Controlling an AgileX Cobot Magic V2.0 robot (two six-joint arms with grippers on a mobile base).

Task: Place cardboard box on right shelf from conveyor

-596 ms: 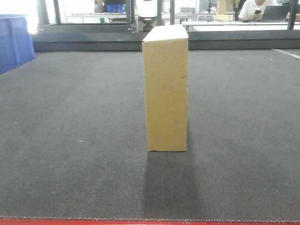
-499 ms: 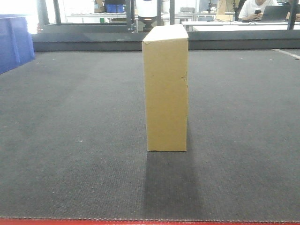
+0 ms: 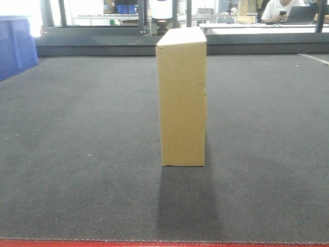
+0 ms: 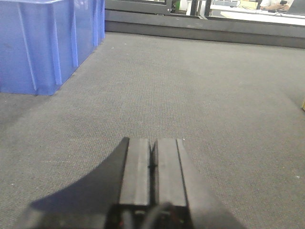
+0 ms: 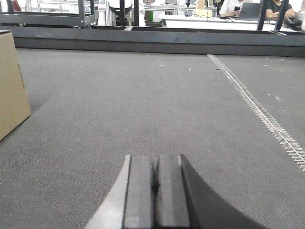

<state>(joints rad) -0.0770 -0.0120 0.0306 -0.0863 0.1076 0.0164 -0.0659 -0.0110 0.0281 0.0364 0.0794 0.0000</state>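
Nothing on the belt has shifted over the last half second: the cardboard box (image 3: pixel 181 98) stands exactly where it stood. Nearest the front camera, at 6 o'clock, runs the red frame edge (image 3: pixel 154 243), then the dark woven conveyor (image 3: pixel 77 154). At the conveyor's centre the box stands upright on its narrow end, a small crease on its right edge and its shadow falling toward 6 o'clock. The left gripper (image 4: pixel 152 157) and right gripper (image 5: pixel 155 164) each hang low over the belt, fingers pressed together with nothing between them. The reach has not begun. To do it well, I judge the arms should meet the box's two broad faces evenly, since so tall and narrow a carton would likely tip under a one-sided push. The right wrist view shows the box at 9 o'clock, well apart from that gripper. The left wrist view shows a blue bin (image 4: pixel 38 43) at 10 o'clock and only a tan sliver at 3 o'clock. The front view shows neither gripper, and the right shelf appears in none.
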